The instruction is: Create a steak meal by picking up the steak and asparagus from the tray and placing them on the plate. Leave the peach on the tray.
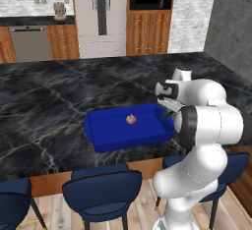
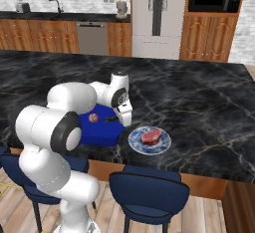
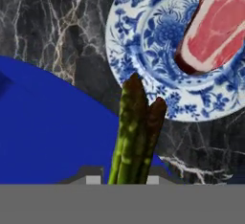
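The two-finger gripper (image 3: pixel 122 180) is closed on the thin dark green asparagus stalk (image 3: pixel 135 132), held over the corner of the bright blue rectangular tray (image 3: pixel 43 132) near the small round blue-patterned plate (image 3: pixel 143 31). The reddish-pink steak slab (image 3: pixel 215 24) lies on the plate; the round pinkish-orange peach (image 1: pixel 131 119) sits in the tray.

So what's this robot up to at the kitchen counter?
It is putting a steak meal together. The steak already lies on the plate. Its fingers are closed on the asparagus, at the edge of the blue tray beside the plate. The peach sits in the tray.
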